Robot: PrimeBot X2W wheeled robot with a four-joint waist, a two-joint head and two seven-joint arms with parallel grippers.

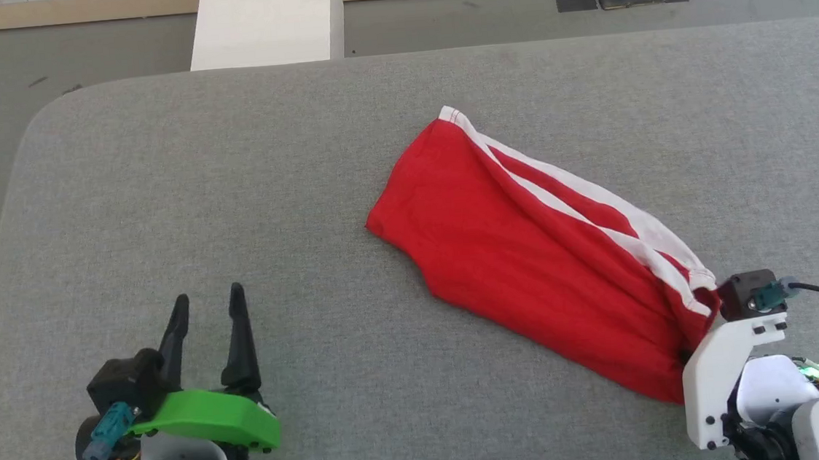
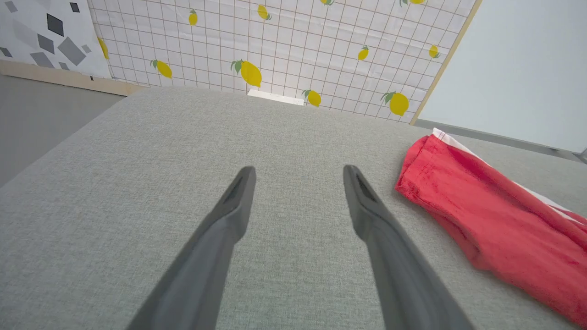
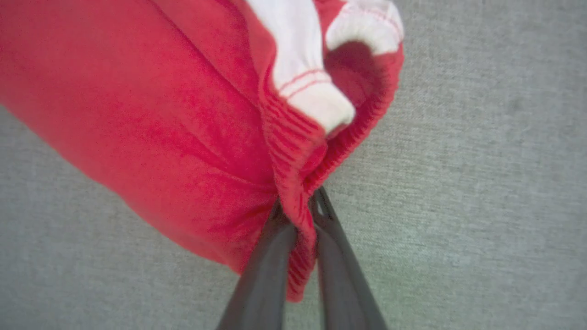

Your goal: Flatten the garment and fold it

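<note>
The garment (image 1: 527, 242), bright red with white stripes along its far edge, lies bunched in a long diagonal roll on the grey table, from the centre toward the near right. My right gripper (image 3: 298, 206) is shut on the garment's (image 3: 160, 114) ribbed red waistband edge, the fabric pinched between both fingers. In the head view the right wrist (image 1: 748, 349) sits at the garment's near right end, fingers hidden under cloth. My left gripper (image 1: 209, 298) stands open above bare table at the near left, well apart from the garment (image 2: 495, 220); its fingers (image 2: 234, 206) hold nothing.
The grey fabric table (image 1: 232, 200) has a rounded far-left corner with floor beyond. A white block (image 1: 265, 22) stands behind the far edge. A lemon-patterned grid wall (image 2: 275, 46) rises past the table.
</note>
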